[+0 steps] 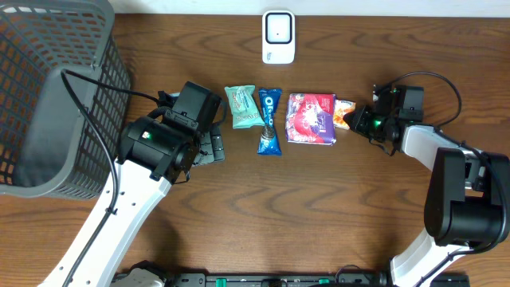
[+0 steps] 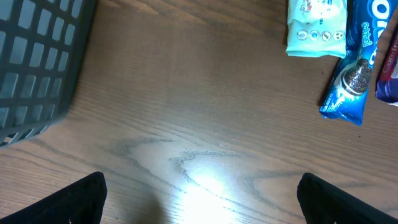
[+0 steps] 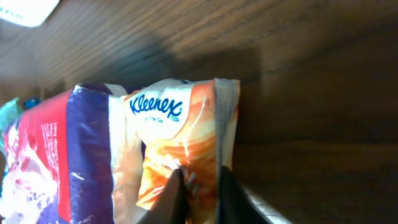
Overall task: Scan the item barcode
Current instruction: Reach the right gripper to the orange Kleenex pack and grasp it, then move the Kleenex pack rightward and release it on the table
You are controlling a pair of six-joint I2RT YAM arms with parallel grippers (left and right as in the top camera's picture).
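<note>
One pack of the four in the row is the one in hand: the orange tissue pack (image 1: 344,113). It lies at the right end of the row on the bench (image 1: 319,207), touching the red and purple pack (image 1: 311,118) beside it. Your right gripper (image 3: 200,196) is clenched on its outer edge. The wrist view shows the two fingers pinching the crinkled wrapper, and the pack looks to lie flat on the wood, not lifted. I judge you are at the pick-up step: the grasp is made and nothing is scanned yet.

The next move calls for a lift straight up. Go slowly enough that the thin pinch on the soft wrapper does not slip, and keep clear of the red and purple pack so you do not drag it along. Then carry the pack to the white scanner (image 1: 279,37), which stands at the far edge of the bench, well apart from the row and opposite the blue biscuit pack (image 1: 269,121). No barcode shows on the faces in view, so expect to turn the pack until the code meets the scanner window.

The green pack (image 1: 243,107) sits at the left end of the row. Your left gripper (image 1: 209,148) hangs released, jaws wide, over bare wood near that pack, holding nothing. The grey basket (image 1: 103,48) stands at the far left.
</note>
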